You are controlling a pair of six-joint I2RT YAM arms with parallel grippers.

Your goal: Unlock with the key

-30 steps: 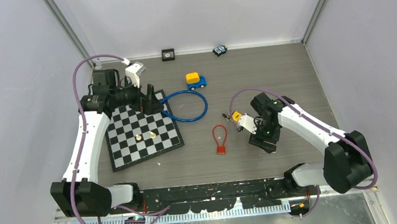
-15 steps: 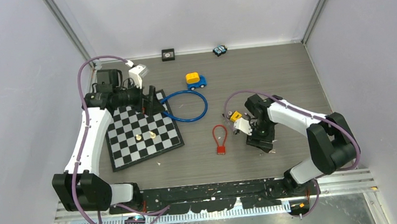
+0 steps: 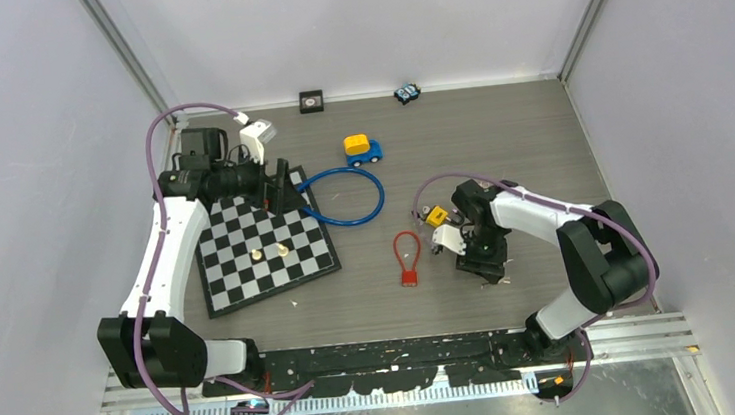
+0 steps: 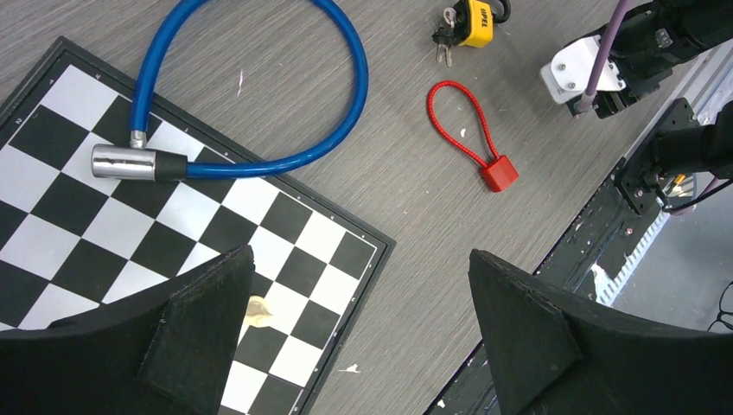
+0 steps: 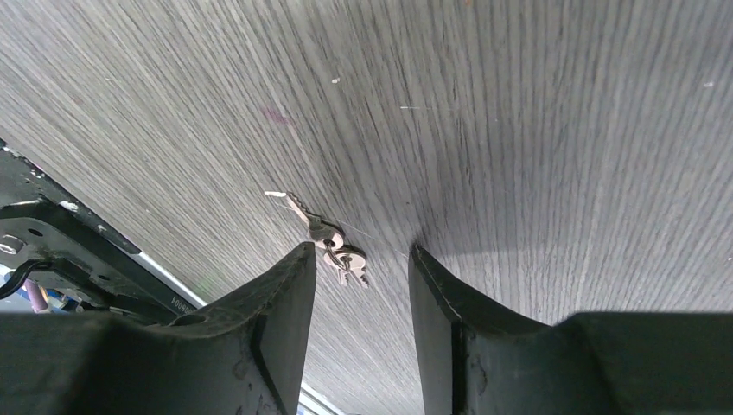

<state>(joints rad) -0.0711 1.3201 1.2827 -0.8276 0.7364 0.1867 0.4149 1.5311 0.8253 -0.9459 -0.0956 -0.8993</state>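
Your right gripper (image 5: 360,252) stands partly open and holds nothing. The keys (image 5: 333,246) lie flat on the table (image 5: 536,130) between its fingertips, close to one of them. If you close now, the thin keys may skid away or the tips may scrape the wood. The yellow padlock (image 3: 436,216) sits at that gripper's 10 o'clock. Your left gripper (image 4: 360,255) gapes wide and empty over the chessboard (image 4: 86,173).
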